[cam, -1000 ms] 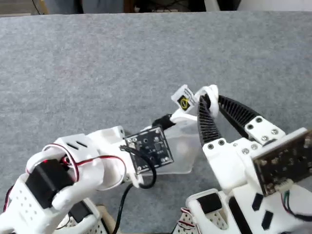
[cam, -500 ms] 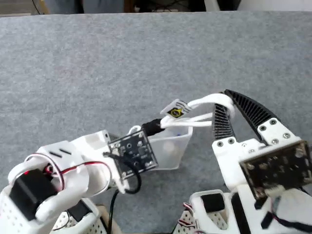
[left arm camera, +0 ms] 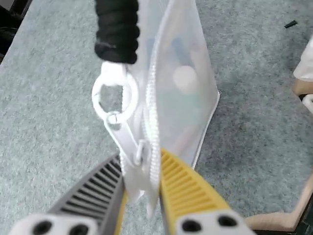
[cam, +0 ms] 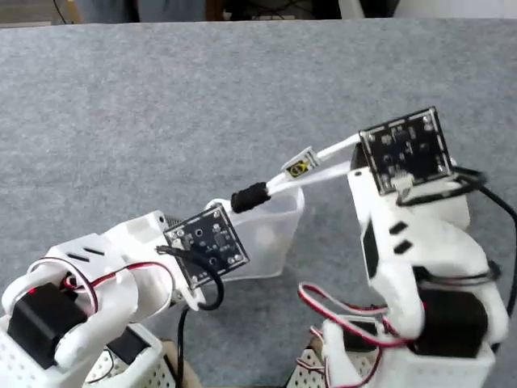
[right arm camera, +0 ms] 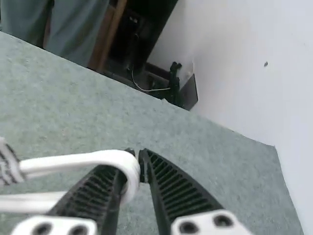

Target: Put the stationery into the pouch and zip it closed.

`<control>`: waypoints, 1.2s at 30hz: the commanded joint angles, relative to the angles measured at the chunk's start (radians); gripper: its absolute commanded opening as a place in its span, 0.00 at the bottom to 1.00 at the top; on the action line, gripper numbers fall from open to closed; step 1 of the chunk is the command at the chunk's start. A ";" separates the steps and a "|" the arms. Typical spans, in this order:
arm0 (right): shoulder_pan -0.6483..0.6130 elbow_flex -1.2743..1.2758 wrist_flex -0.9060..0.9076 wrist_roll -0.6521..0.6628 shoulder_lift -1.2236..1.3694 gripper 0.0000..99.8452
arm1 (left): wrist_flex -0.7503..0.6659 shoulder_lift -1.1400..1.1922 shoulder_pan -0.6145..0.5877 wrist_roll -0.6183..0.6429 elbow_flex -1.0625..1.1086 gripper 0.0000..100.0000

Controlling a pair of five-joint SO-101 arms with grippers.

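The translucent pouch (cam: 262,233) hangs tilted between the two arms, with stationery dimly visible inside it (left arm camera: 185,81). My left gripper (left arm camera: 140,165) is shut on the pouch's edge beside the white zip slider (left arm camera: 141,148). A white ring (left arm camera: 115,93) and a black wrap (cam: 249,197) lead from the slider to a white cord (cam: 331,153) carrying a small tag (cam: 300,166). My right gripper (right arm camera: 136,156) is shut on the loop of that cord (right arm camera: 73,160), which runs taut. In the high view each arm's camera board covers its gripper.
Grey carpet-like cloth (cam: 161,105) covers the table, with open room toward the far side. A wooden board edge (left arm camera: 293,220) lies near the arm bases. Dark furniture and cables (right arm camera: 146,58) stand beyond the table's far edge, beside a white wall.
The right arm turned its wrist over and pulled the cord away from the pouch until it ran straight. The pouch and the left gripper shifted left.
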 commanded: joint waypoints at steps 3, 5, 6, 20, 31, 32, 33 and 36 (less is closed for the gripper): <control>0.109 0.111 -0.172 0.006 0.004 0.01 | 0.012 -0.003 -0.041 -0.005 -0.005 0.03; 0.129 0.165 -0.229 0.009 0.005 0.01 | 0.012 -0.003 -0.056 -0.005 -0.005 0.03; 0.140 0.194 -0.262 0.009 0.005 0.01 | 0.012 -0.003 -0.073 -0.005 -0.005 0.03; 0.331 0.397 -0.443 0.003 0.005 0.01 | -0.055 -0.011 -0.197 -0.005 0.151 0.03; 0.543 0.397 -0.658 0.011 0.008 0.01 | -0.049 -0.005 -0.199 0.000 0.157 0.03; 0.559 0.397 -0.669 0.011 0.008 0.01 | -0.049 -0.005 -0.199 0.000 0.159 0.03; 0.571 0.398 -0.678 0.011 0.010 0.01 | -0.049 -0.005 -0.199 0.000 0.159 0.03; 0.615 0.397 -0.712 0.011 0.045 0.01 | -0.049 -0.003 -0.199 0.000 0.159 0.03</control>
